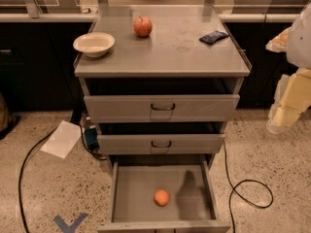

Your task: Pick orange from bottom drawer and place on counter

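- Starting at the far left, a white sheet of paper is seen lying on the speckled floor. A black cable is curled past it, and a blue tape mark is stuck lower down.
- On the counter, a pale bowl is parked near the left edge. A reddish apple is set further back, just right of it.
- The bottom drawer is pulled wide open under the two shallower drawers.
- The orange is found on that drawer's flat floor, roughly mid-width and toward the front. It's clear of both side walls, and a dark shadow is cast just to its right.
- A dark blue packet is laid near the counter's right rim.
- The arm is only partly caught at the right edge of the frame. It's white up top and is held off to the side of the cabinet.
- The gripper is hung below that, the cream blocky bit. It's level with the upper drawers, apart from the cabinet and well away from the orange. Whether it's spread or pressed together can't be told from here.
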Controlling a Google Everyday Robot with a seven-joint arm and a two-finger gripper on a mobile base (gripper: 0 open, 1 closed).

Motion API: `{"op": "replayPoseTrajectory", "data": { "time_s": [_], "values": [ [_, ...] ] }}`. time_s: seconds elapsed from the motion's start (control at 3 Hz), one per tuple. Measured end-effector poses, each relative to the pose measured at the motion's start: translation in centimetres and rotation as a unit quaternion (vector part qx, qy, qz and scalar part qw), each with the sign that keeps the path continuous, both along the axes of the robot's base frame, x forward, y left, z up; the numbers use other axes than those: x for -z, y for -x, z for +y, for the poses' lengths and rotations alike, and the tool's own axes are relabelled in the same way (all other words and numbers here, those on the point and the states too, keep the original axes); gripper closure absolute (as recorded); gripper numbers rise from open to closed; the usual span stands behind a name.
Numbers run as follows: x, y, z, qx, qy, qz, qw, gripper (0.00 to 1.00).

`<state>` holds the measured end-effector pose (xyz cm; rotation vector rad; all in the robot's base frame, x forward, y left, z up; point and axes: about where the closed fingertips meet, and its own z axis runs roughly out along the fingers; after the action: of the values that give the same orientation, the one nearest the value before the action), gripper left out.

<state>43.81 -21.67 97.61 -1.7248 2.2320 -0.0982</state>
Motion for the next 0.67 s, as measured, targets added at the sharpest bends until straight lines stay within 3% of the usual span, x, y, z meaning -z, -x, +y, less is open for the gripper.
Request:
{"op": "replayPoseTrajectory", "data": {
  "time_s": [0.67],
  "values": [
    [0.82, -0.15, 0.01, -0.004, -0.012, -0.005, 0.9999, 0.0]
  ]
}}
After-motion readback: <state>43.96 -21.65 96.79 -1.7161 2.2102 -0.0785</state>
